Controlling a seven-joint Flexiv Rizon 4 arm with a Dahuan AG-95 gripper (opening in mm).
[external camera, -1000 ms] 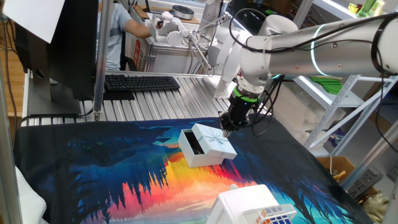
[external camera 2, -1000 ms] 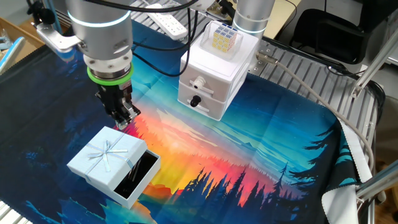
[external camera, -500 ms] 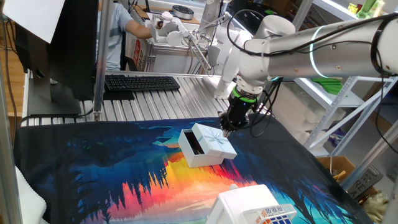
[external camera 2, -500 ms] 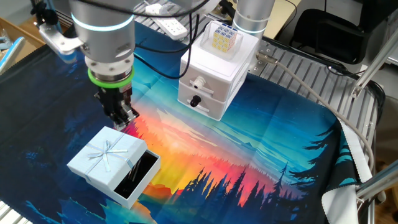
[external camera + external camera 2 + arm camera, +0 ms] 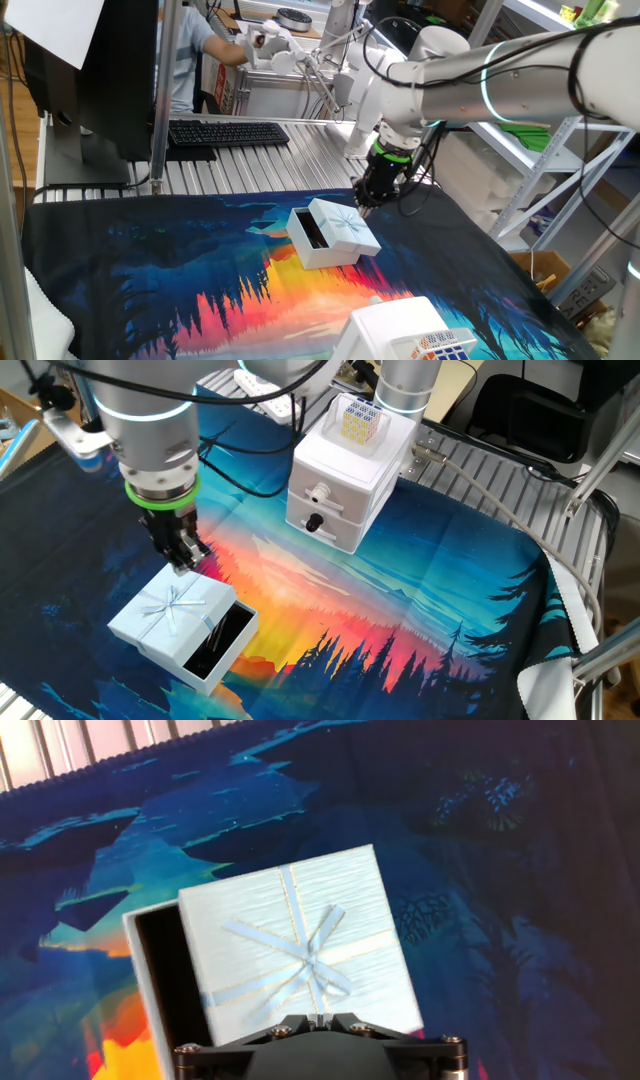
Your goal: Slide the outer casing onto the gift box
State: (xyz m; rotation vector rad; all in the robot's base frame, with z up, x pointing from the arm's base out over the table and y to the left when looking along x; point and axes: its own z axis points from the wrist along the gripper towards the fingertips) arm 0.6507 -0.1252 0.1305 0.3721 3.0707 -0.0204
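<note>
Casing (image 5: 172, 607) partly over gift box (image 5: 222, 643), dark end exposed; jaws' state unclear.

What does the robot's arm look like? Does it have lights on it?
The arm is thick, round and shiny silver-white, with a glowing blue-green ring around one joint. A bright green band sits at the wrist, above a small black hand with metal fingers. Black cables loop along beside it.

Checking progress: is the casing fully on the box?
No. The casing covers most of the box; its dark interior shows at one end.
</note>
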